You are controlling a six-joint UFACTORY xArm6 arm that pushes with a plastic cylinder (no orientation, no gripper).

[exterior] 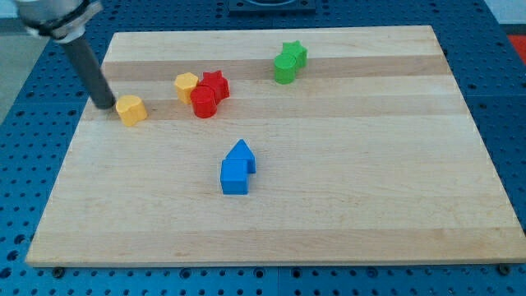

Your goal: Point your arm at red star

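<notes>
The red star [217, 83] lies on the wooden board [345, 205] at the upper left of centre. It touches a red round block [204, 104] below it and a yellow block [186, 85] on its left. My tip [107, 105] stands near the board's left edge, just left of a second yellow block [131, 109]. The tip is well to the left of the red star and apart from it.
A green star [294, 53] and a green round block [284, 69] sit together near the view's top. Two blue blocks [237, 168] sit together in the middle of the board. A blue pegboard table surrounds the board.
</notes>
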